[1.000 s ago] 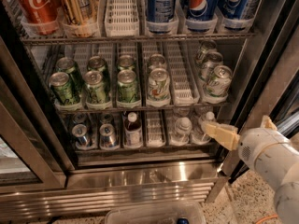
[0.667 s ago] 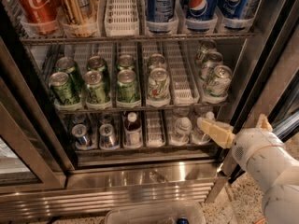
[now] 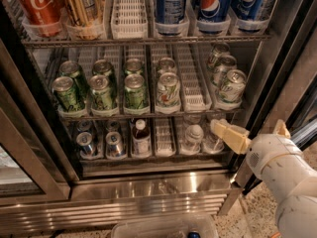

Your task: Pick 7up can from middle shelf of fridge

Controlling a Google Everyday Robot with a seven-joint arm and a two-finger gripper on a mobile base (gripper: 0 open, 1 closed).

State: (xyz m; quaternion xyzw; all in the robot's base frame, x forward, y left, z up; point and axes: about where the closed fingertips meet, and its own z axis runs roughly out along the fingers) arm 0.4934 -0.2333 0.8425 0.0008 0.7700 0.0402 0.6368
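Observation:
The fridge [image 3: 148, 190] stands open in front of me. Its middle shelf [image 3: 194, 94] holds lanes of cans. The 7up can [image 3: 168, 89], pale silver-white with green lettering, stands at the front of the fourth lane, with a similar can [image 3: 166, 65] behind it. Darker green cans [image 3: 101, 92] fill the lanes to its left. My gripper [image 3: 248, 126] is open and empty at the lower right, level with the bottom shelf. It is below and to the right of the 7up can, apart from it. One finger [image 3: 229, 134] points left toward the shelves.
Pale cans [image 3: 230, 86] stand in the right lane of the middle shelf. The top shelf holds cola [image 3: 37, 4] and Pepsi cans [image 3: 213, 4]. The bottom shelf holds cans and bottles [image 3: 141, 138]. The dark door frame [image 3: 270, 68] is close to the right of my arm. A clear bin [image 3: 163, 228] sits on the floor.
My gripper and arm have shifted slightly left and up, toward the fridge opening. The cans have not moved.

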